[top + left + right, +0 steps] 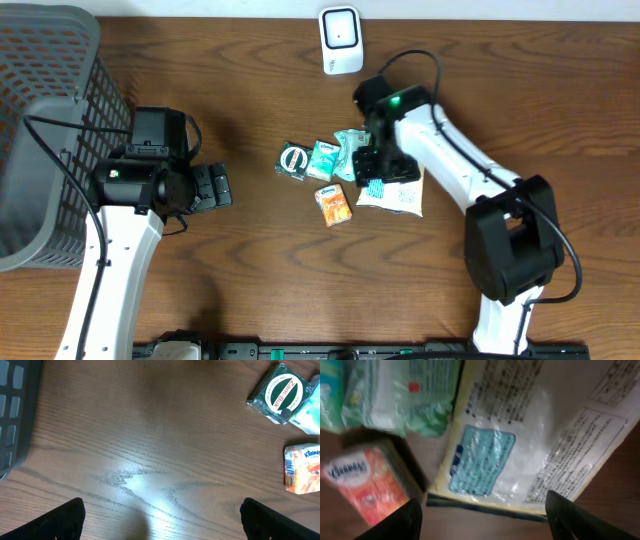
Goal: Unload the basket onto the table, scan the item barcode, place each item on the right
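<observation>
Brown wood bench (pixel 520 80), grey basket (pixel 40 120) far left. Left gripper (pixel 215 187) hangs over bare wood, fingers (pixel 65 520) spread wide. Then green tin (pixel 293 161), orange tissue pack (pixel 336 204), scanner (pixel 341 40) at the back. Right gripper (pixel 375 165) sits over the white packet (pixel 400 197), fingers apart, gripping nothing.

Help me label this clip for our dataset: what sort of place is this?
Probably a mock checkout station on a wooden table: a white scanner at the far edge, a Kleenex pack among small packets mid-table, a grey basket left.
</observation>
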You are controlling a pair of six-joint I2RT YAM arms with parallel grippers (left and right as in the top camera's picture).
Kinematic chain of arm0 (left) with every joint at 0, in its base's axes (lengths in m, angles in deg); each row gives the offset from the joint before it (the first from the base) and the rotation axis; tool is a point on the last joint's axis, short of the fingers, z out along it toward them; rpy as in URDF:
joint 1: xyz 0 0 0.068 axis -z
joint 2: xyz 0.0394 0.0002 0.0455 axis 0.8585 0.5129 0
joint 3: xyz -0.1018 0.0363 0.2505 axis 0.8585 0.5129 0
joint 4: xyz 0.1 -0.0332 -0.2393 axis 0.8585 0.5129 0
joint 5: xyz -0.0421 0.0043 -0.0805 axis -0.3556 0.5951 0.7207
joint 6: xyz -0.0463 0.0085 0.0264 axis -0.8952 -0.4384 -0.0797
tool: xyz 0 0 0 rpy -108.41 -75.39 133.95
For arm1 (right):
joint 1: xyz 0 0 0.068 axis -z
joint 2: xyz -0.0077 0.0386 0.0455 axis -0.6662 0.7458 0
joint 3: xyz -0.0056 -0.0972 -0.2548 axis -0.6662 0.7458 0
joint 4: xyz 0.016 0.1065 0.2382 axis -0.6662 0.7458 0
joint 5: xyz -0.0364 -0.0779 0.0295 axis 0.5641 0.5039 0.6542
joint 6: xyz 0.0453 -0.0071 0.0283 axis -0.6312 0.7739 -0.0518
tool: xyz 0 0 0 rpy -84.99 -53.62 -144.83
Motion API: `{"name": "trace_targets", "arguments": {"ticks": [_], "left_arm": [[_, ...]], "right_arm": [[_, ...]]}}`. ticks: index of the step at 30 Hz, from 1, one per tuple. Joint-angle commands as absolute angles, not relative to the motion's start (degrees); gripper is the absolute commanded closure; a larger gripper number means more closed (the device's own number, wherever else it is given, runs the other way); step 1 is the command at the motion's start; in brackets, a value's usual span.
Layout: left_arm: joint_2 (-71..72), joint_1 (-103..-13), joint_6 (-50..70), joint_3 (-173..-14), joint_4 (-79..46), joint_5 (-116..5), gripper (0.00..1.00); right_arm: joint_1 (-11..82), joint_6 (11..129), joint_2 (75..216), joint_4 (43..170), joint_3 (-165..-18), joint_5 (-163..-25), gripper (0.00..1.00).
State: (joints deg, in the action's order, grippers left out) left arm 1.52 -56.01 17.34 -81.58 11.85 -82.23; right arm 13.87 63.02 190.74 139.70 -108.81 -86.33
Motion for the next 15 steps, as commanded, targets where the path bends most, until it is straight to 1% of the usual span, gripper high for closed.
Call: {"name": "trace_targets", "arguments": {"ticks": [1,7,15], "left_arm": [[1.71,-55.79,16.57,-81.30,11.96,-82.54,0.02],[1.71,-55.79,16.59,-81.30,11.96,-82.52,0.02],[1.71,-55.79,16.59,-81.30,11.96,-82.54,0.02]], "right_arm": [[11.93,56.75,190.65,137.93,-107.91,-78.22,0.27],[10.66,56.40,190.65,134.28,-102.71,-76.95,0.27],[11.10,56.47,190.63,135.72,-101.16,-74.76,0.27]]}}
